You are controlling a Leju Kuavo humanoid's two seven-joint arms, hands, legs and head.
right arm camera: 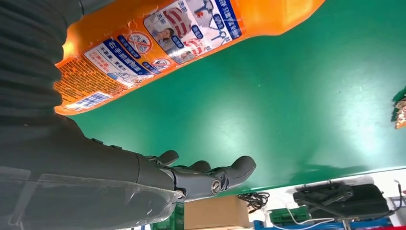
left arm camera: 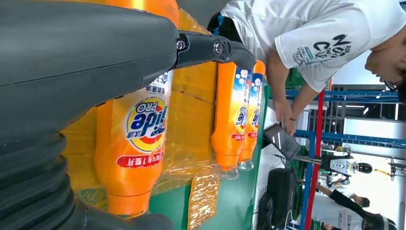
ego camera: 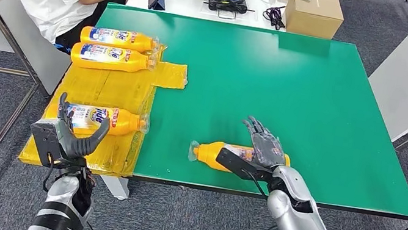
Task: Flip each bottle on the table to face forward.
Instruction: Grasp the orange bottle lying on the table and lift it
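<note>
The green worktop point(ego camera: 316, 95) fills the centre of the head view. A yellow plastic sheet point(ego camera: 106, 90) covers its left edge. Three orange bottles lie on that sheet: two side by side at upper left point(ego camera: 116, 38) point(ego camera: 110, 57), and one at lower left point(ego camera: 103, 119). All three show the front label upward.

Note the fourth bottle point(ego camera: 211, 154). It lies on bare green at the lower centre of the head view, cap toward the left of the frame. The right wrist view shows its back label point(right arm camera: 158, 43) with a barcode facing up. Judge this one as the bottle that still needs turning.

The right hand point(ego camera: 264, 146) rests over the base half of this bottle. Its fingers point(right arm camera: 225, 175) are spread and extended past the body, not wrapped around it. Treat this hand as unclosed and holding nothing. The left hand point(ego camera: 71, 134) hovers beside the lower-left bottle, thumb and fingers apart, holding nothing.

Handling notes, all by judgement:
- The bottle appears full, so expect moderate weight.
- The wall is stiff plastic with some give under pressure.
- The glossy label is likely slippery.
- The rounded body is likely to roll on the smooth worktop.

Take hold across the wide mid-body, not at the narrow neck, and roll it half a turn about its long axis.
</note>
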